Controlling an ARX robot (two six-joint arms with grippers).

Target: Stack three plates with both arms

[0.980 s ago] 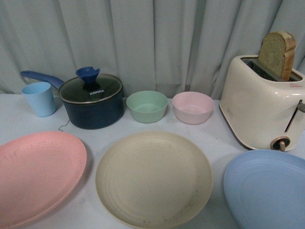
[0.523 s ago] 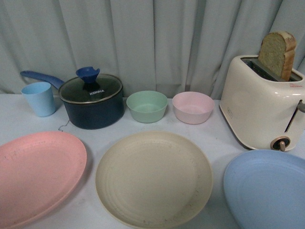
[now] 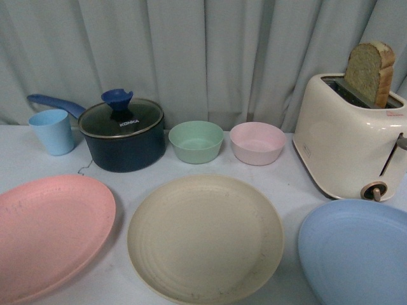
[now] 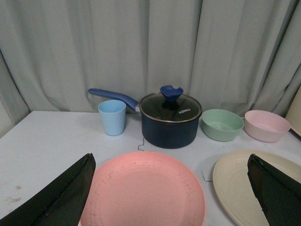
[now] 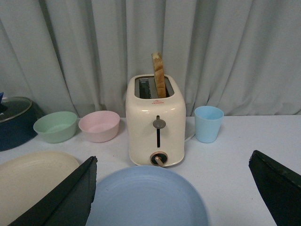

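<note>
Plainly, three big round plates sit in a row along the near edge of the worktop (image 3: 289,190), none touching another. Furthest left is the pink plate (image 3: 51,232), matte, with its near left part cut off by the front view. The cream-beige plate (image 3: 205,236) lies in the middle, whole in view, with faint concentric rings and a few dark specks. The light blue plate (image 3: 356,251) is on the right, just in front of the toaster, and its right and near rim run out of view.

The worktop is pale grey-white and slightly scuffed. Behind it hangs a pleated grey curtain (image 3: 210,57). Along the back, from left to right, stand a light blue cup (image 3: 53,131), a dark blue saucepan (image 3: 124,136) with a glass lid and its handle pointing left, a green bowl (image 3: 196,142) and a pink bowl (image 3: 257,143). Next comes a cream toaster (image 3: 346,149) with a slice of bread (image 3: 370,73) standing in its slot. A second blue cup (image 5: 208,123), beyond the toaster, shows only in the right wrist view.

All three plates lie flat with the hollow side up. Being round, they favour no direction.

The left gripper (image 4: 170,160) hangs over the pink plate with its dark fingers spread wide. The right gripper (image 5: 174,157) is spread just as wide over the light blue plate.
</note>
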